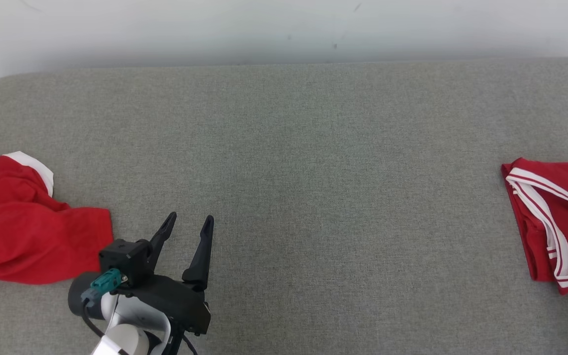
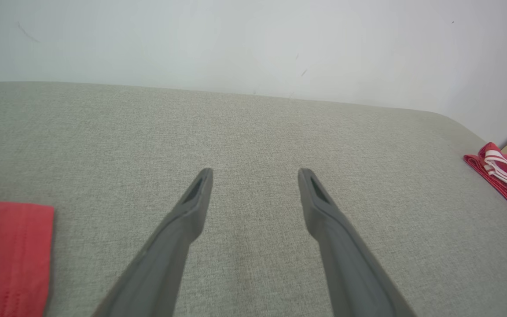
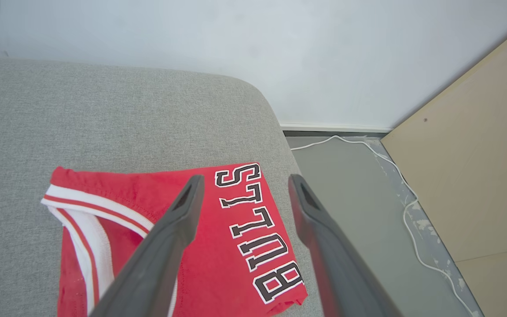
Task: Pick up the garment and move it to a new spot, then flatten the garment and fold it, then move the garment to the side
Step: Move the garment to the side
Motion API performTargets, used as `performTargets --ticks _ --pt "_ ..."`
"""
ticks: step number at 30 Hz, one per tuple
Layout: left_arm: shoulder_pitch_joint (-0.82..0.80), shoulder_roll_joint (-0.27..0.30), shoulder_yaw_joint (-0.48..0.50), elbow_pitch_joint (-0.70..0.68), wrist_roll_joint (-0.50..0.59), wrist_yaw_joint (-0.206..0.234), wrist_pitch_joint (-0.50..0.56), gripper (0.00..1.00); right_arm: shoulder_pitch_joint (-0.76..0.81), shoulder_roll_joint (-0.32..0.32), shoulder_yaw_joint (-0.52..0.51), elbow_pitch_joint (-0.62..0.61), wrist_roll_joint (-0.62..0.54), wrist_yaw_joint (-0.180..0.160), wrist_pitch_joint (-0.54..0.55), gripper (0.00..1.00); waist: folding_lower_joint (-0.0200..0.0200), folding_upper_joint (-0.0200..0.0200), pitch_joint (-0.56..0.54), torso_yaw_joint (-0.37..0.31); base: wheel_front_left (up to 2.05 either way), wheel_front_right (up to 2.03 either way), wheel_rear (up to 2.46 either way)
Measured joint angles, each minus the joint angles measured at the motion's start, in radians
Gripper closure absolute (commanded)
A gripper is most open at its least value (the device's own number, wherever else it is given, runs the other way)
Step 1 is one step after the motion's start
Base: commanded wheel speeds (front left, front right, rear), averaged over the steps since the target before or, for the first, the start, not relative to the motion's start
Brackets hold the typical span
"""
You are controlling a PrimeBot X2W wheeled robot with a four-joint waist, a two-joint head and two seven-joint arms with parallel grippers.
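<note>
A crumpled red garment with a white trim (image 1: 22, 224) lies at the left edge of the grey cushioned surface (image 1: 289, 162); its corner (image 2: 9, 259) also shows in the left wrist view. My left gripper (image 1: 189, 223) hovers just right of it, open, with nothing between its fingers (image 2: 255, 176). A folded red jersey with white striped trim (image 1: 557, 219) lies at the far right edge. In the right wrist view that jersey (image 3: 236, 237) bears black-and-white letters, and my right gripper (image 3: 242, 182) stands open above it, holding nothing.
A pale wall (image 1: 284, 29) runs behind the surface. Off the right end of the surface are a grey floor (image 3: 359, 211), a white cable (image 3: 394, 185) and a light wooden panel (image 3: 469, 145). The jersey (image 2: 506, 176) lies near the surface's rounded right corner.
</note>
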Motion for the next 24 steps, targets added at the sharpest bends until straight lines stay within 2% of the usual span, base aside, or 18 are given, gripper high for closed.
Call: performTargets --ticks 10,16,18,20,24 --pt "-0.009 -0.003 0.0 0.012 0.0 0.0 0.0 0.0 -0.008 0.007 0.015 -0.017 -0.009 -0.003 -0.019 0.0 0.0 0.0 -0.006 0.002 0.0 0.0 0.0" --pt "-0.021 -0.019 0.0 0.036 -0.001 0.0 -0.005 0.0 -0.007 0.074 0.029 -0.07 0.01 0.002 -0.071 0.0 0.0 0.0 -0.035 0.005 0.0 0.0 0.0" --pt "-0.021 -0.021 0.003 0.051 -0.002 0.0 -0.011 0.0 -0.003 0.113 0.043 -0.094 0.028 0.02 -0.105 0.0 0.0 0.0 -0.055 0.007 0.0 0.0 0.0" --pt "-0.021 -0.022 0.005 0.06 -0.002 0.0 -0.016 0.0 0.0 0.125 0.055 -0.113 0.033 0.044 -0.138 0.0 0.0 0.0 -0.07 0.009 0.0 0.0 0.0" --pt "-0.021 -0.026 0.011 0.074 -0.005 0.0 -0.03 0.0 0.023 0.175 0.06 -0.159 0.075 0.067 -0.205 0.0 -0.0001 -0.0002 -0.104 0.015 0.0 0.0 0.0"
